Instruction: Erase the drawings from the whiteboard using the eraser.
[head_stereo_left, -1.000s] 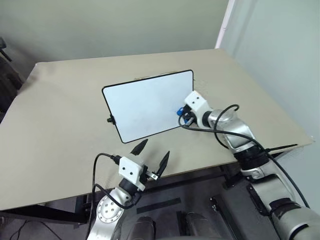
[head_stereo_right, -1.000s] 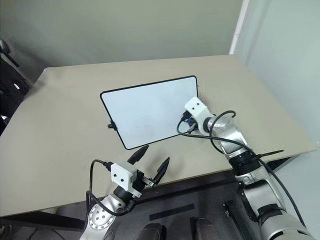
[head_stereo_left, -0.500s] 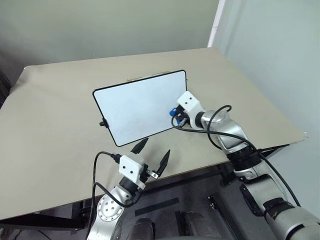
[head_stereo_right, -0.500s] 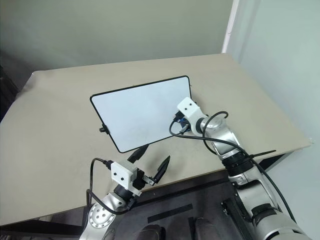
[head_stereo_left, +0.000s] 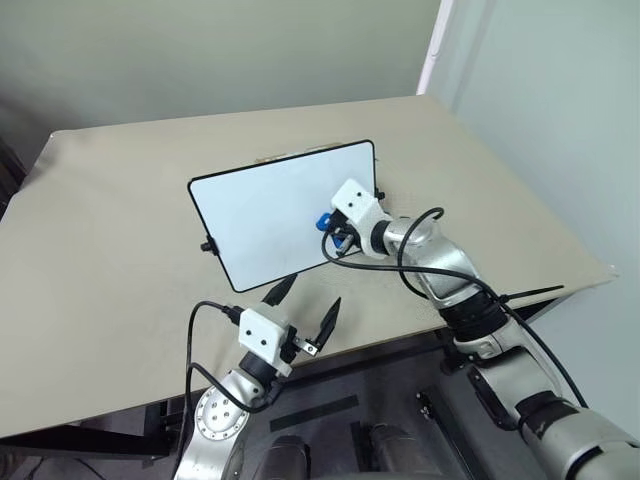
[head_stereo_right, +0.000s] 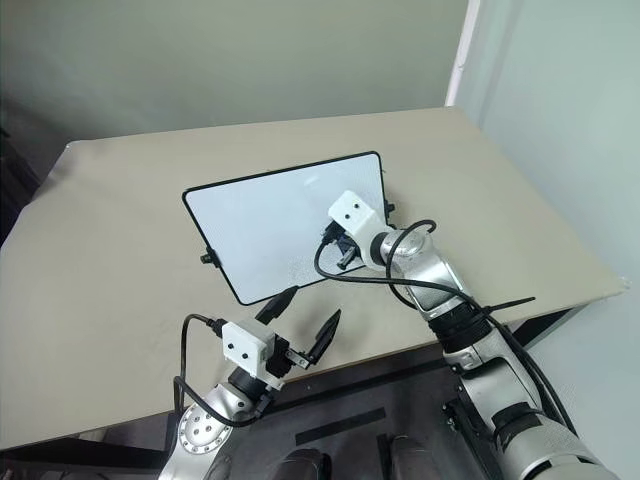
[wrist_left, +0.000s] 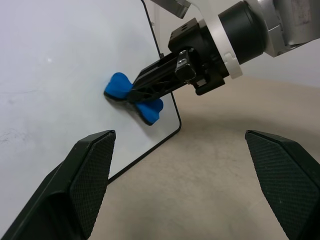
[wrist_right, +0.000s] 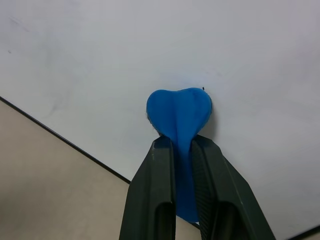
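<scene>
eraser (wrist_right: 179, 115) half-hidden between tool fingers (wrist_right: 155, 195)

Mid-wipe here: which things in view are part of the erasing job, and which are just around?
Part of the job:
- whiteboard, propped up on the table
- eraser, blue, pinched in the right gripper and pressed on the board's white face
- faint marks on the board

Just around:
- table
- left gripper, open, over the table's near edge, holding nothing
- wall behind

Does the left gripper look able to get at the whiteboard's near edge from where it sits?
Probably yes: the left gripper, open, sits just short of the whiteboard, with bare table between. The right gripper works farther along.
</scene>
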